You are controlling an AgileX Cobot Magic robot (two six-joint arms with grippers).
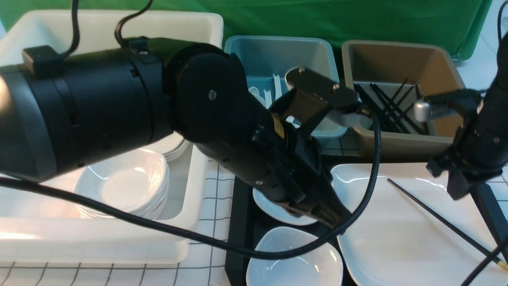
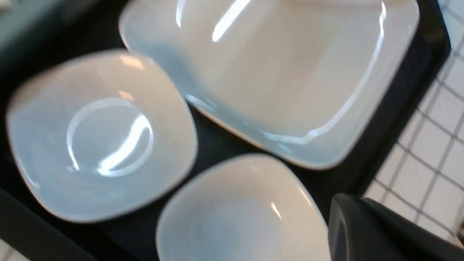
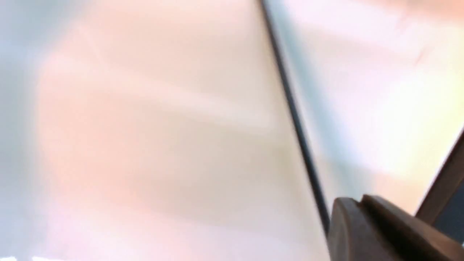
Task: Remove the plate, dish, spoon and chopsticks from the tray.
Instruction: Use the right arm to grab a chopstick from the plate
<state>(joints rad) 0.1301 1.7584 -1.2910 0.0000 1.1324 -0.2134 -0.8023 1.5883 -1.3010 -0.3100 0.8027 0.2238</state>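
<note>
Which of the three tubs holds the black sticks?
The brown tub, on the right; the blue tub in the middle holds white utensils and the white tub holds stacked dishes.

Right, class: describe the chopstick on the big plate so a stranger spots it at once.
Find the black tray, then the large square plate on its right. The chopstick is the thin black stick lying diagonally across it; the others sit in the brown tub.

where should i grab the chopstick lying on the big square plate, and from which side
Grip the chopstick mid-shaft, coming straight down from above and closing across its width. It lies flat and diagonal on the plate, too thin and low for a side approach; the middle probably keeps it from tipping.
</note>
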